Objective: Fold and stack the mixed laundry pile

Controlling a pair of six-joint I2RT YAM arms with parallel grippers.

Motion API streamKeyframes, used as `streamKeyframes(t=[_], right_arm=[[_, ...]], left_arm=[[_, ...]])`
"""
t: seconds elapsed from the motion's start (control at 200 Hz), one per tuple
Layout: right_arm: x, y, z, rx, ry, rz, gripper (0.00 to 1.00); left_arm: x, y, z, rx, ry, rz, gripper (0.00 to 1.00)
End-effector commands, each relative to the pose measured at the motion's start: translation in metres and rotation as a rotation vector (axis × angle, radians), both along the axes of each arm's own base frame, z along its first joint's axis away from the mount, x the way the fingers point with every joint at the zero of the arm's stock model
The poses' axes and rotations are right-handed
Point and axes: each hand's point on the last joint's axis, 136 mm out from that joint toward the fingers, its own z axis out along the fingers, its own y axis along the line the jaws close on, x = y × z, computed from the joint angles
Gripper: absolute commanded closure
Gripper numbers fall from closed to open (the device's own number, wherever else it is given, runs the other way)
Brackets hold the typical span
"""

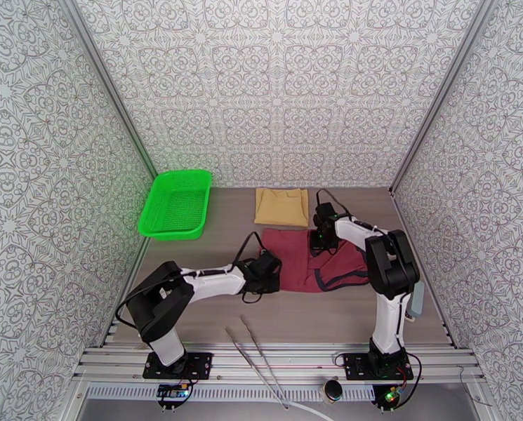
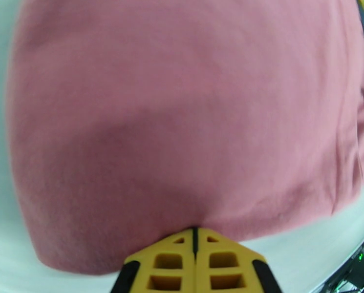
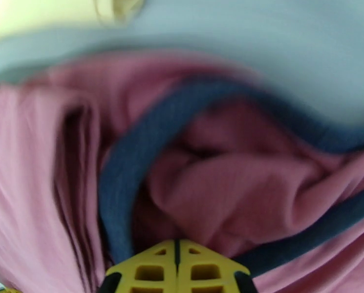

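Start at the far left: your green basket (image 1: 180, 205) sits well off the tank top's left side, toward the back of the table (image 1: 212, 317), apart from both garments.

Next comes your left gripper (image 2: 195, 233), at the tank top's left edge. In the left wrist view its yellow fingers (image 2: 221, 262) are pressed flat together with no gap, their tips right on the hem, pinching the fabric so that it rises slightly toward them.

The maroon tank top (image 1: 296, 259) itself lies spread on the table between your two arms. Its left part is fairly flat and its right part is rumpled, with the navy trim (image 1: 340, 280) looping across that right side.

The folded tan cloth (image 1: 281, 206) lies just behind the tank top, close to its back edge. From the overhead view you cannot tell whether the two touch.

At the right, your right gripper (image 3: 177, 245) is over the tank top's back right portion. In the right wrist view its fingers (image 3: 150, 272) are closed tight against each other on bunched maroon folds, with a band of the trim curving just beside the tips. A blurred strip of the tan cloth shows at the top of that view, beyond the tank top.
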Motion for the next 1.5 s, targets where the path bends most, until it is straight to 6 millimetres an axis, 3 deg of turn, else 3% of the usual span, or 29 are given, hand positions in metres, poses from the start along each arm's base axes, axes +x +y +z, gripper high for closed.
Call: streamKeyframes(t=[0.0, 0.185, 0.3, 0.55, 0.67, 0.75, 0.875, 0.975, 1.15, 1.275, 1.35, 1.495], right_arm=[[-0.048, 0.028, -0.021, 0.077, 0.110, -0.077, 1.00], [-0.075, 0.063, -0.016, 0.217, 0.080, -0.211, 1.00], [-0.082, 0.083, -0.001, 0.286, 0.041, -0.264, 1.00], [-0.091, 0.127, 0.038, 0.396, -0.050, -0.322, 0.98], [-0.091, 0.121, 0.045, 0.353, -0.082, -0.318, 0.98], [-0.089, 0.109, 0.062, 0.265, -0.135, -0.257, 0.97], [-0.071, 0.110, 0.102, 0.136, -0.198, -0.015, 0.88], [-0.047, 0.118, 0.119, 0.057, -0.199, 0.177, 0.85], [0.011, 0.131, 0.108, 0.035, -0.150, 0.321, 0.83], [0.039, 0.139, 0.083, 0.001, -0.097, 0.396, 0.60], [0.050, 0.141, 0.071, -0.010, -0.091, 0.434, 0.53], [0.066, 0.138, 0.059, -0.023, -0.110, 0.463, 0.48]], left_arm=[[0.013, 0.068, -0.028, 0.206, 0.069, 0.041, 1.00], [0.054, 0.116, -0.009, 0.250, 0.048, 0.091, 1.00], [0.074, 0.129, 0.001, 0.239, 0.034, 0.097, 1.00], [0.109, 0.118, 0.003, 0.179, -0.003, 0.061, 1.00], [0.120, 0.111, 0.000, 0.156, 0.000, 0.044, 1.00], [0.121, 0.110, 0.004, 0.149, -0.006, 0.049, 1.00], [0.114, 0.114, 0.027, 0.135, -0.048, 0.070, 1.00], [0.105, 0.120, 0.051, 0.139, -0.081, 0.084, 1.00], [0.093, 0.130, 0.077, 0.137, -0.123, 0.112, 1.00], [0.088, 0.129, 0.080, 0.123, -0.118, 0.117, 1.00], [0.085, 0.129, 0.076, 0.122, -0.104, 0.122, 1.00], [0.080, 0.134, 0.064, 0.125, -0.093, 0.162, 0.69]])
